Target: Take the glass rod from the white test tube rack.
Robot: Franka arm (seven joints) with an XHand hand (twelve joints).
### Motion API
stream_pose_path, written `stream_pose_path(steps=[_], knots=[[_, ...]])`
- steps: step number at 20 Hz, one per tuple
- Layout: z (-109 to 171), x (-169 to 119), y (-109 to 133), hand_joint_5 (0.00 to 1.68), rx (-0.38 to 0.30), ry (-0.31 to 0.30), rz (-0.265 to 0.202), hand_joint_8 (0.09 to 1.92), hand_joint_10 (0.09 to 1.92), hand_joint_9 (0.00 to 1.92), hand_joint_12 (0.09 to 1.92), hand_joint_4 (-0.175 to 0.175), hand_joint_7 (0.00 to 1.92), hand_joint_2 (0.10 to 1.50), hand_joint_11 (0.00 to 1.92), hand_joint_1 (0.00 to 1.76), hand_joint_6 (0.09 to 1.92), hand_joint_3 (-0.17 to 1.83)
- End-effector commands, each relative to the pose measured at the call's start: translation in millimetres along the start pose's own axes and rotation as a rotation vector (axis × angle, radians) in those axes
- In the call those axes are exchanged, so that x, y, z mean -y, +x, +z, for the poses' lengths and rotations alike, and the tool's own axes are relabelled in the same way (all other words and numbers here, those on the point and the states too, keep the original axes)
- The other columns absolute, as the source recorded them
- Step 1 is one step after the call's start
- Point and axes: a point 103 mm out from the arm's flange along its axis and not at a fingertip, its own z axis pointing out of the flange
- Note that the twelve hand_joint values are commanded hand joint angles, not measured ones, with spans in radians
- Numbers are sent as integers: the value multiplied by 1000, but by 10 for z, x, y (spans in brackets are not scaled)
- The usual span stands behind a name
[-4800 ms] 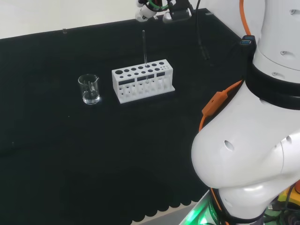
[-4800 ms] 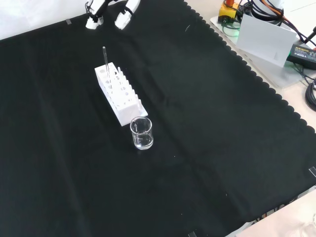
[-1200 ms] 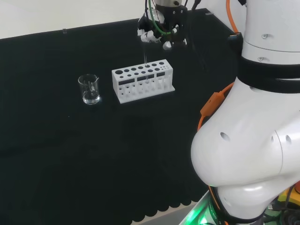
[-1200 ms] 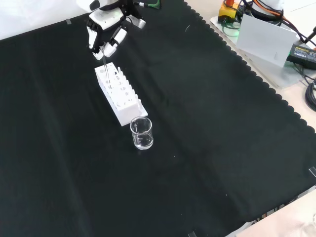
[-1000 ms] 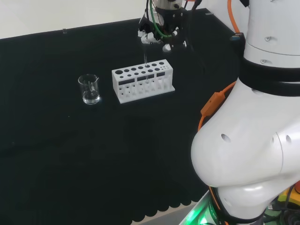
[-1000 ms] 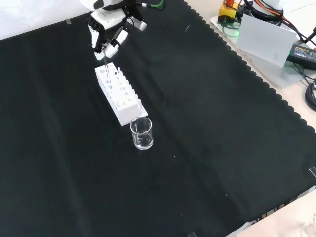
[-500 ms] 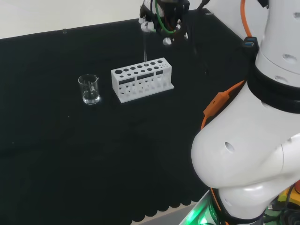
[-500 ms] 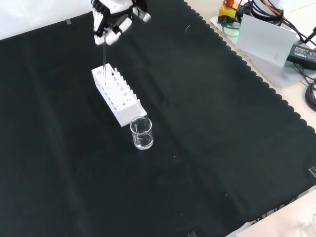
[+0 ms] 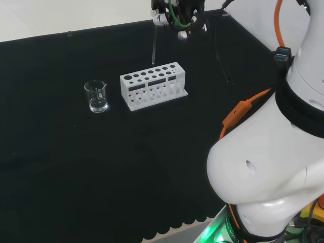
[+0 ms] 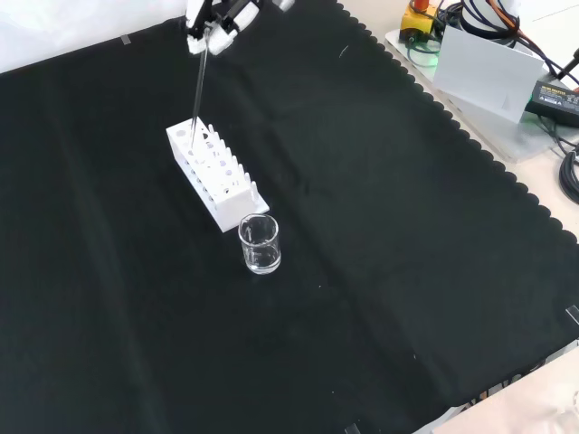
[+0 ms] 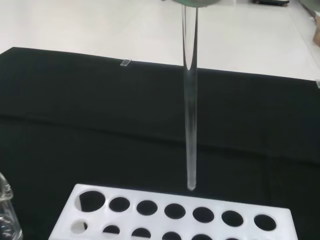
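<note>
Glass rod [image 9: 153, 46] is held upright, pinched at its top by the curled fingers of the hand [image 9: 178, 15]; its lower tip is seen clear of the white test tube rack [image 9: 153, 85], just above the holes in the wrist view. Rack is stood on the black cloth [image 9: 76, 167]. A clear beaker [image 9: 96, 96] is placed just beside the rack's end, apart from it
</note>
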Motion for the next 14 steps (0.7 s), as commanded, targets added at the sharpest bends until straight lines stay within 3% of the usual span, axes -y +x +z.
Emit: stream_pose_path(steps=[1, 14], knots=[[-343, 267, 162, 1227, 25, 29, 12, 611, 536, 1776, 635, -175, 1275, 1078, 1682, 1309, 608, -175], [-788, 437, 392, 1233, 48, -24, 0, 600, 527, 1788, 643, -175, 1282, 1076, 1689, 1310, 598, -175]])
